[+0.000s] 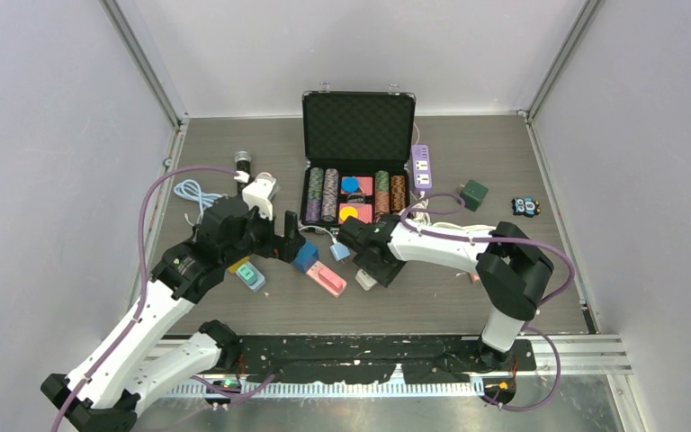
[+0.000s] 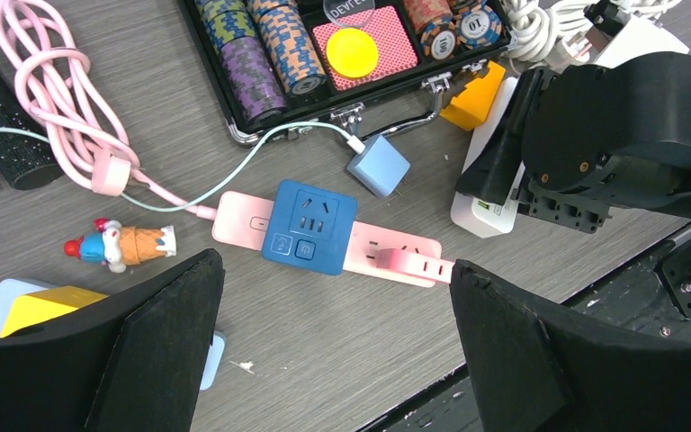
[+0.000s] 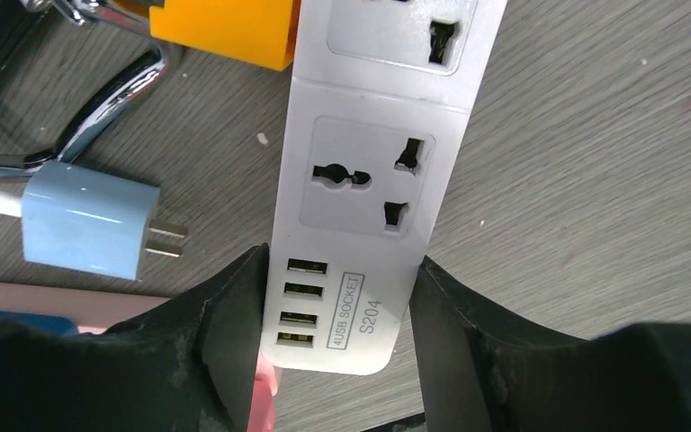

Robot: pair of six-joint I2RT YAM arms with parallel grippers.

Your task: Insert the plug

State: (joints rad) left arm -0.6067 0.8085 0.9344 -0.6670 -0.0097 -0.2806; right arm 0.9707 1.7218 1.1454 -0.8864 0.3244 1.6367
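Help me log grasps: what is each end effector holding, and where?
Right end effector: white power strip, pinched across its USB-port end. Left end effector: open, holding nothing.

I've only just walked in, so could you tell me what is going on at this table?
The right gripper has its jaws against both sides of the white plastic power strip, at its USB end. The small light-blue plug lies loose on the grey table just beside that strip, not yet inserted. The left gripper hangs with jaws wide open above the pink power strip that carries a blue cube adapter, holding nothing.
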